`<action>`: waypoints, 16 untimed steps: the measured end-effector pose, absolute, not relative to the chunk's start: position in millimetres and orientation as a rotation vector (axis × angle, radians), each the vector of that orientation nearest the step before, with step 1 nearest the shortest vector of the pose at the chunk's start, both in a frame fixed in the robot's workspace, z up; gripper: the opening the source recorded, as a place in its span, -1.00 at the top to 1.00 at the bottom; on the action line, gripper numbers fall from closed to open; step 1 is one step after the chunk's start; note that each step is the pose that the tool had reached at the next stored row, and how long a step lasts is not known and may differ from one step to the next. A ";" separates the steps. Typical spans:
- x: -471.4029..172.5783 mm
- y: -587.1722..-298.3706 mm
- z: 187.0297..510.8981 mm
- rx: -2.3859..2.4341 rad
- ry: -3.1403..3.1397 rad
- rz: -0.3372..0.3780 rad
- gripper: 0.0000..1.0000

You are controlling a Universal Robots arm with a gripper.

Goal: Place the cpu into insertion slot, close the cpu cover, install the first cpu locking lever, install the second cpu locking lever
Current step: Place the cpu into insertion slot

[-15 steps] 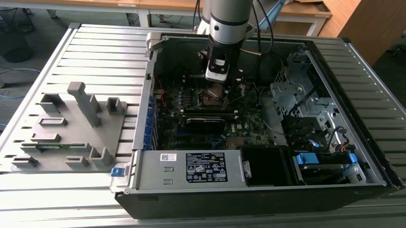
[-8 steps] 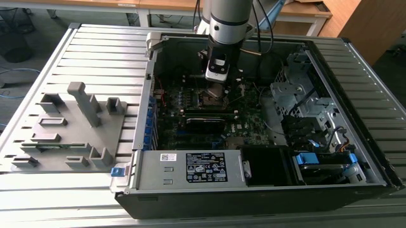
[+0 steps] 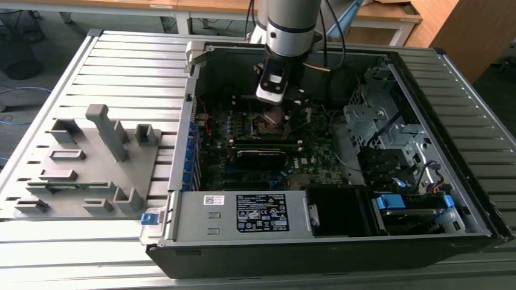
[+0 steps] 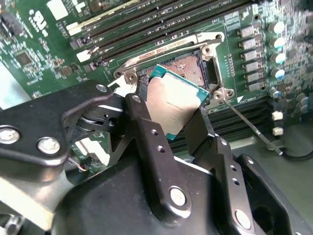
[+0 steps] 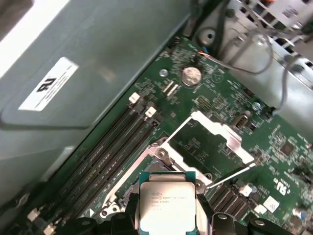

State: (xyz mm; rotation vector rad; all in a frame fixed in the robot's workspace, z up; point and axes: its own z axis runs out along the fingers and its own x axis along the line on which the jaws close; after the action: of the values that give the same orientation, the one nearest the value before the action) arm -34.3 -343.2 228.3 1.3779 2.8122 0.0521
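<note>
Second wrist view: cpu in fingers over insertion slot, lever alongside.

Soft, even light, with a faint sheen on the cpu.

Claw over circuit board, inside open computer case

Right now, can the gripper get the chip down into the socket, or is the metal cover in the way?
Probably yes. The gripper holds the chip over the open socket, and the cover is swung back off it, so nothing seems to block the way.
</note>
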 end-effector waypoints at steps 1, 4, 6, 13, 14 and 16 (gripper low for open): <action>-34.3 -343.2 228.1 1.403 2.799 0.052 -0.07; -34.3 -343.2 227.6 1.480 2.758 0.052 -0.07; -34.3 -343.2 227.3 1.529 2.731 0.051 -0.07; -34.3 -343.2 226.2 1.699 2.626 0.050 -0.07; -34.3 -343.2 226.0 1.722 2.611 0.050 -0.07; -34.3 -343.2 225.7 1.769 2.579 0.049 -0.07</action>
State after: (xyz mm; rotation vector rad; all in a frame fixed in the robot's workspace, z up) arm -34.3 -343.2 225.7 1.7685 2.5788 0.0493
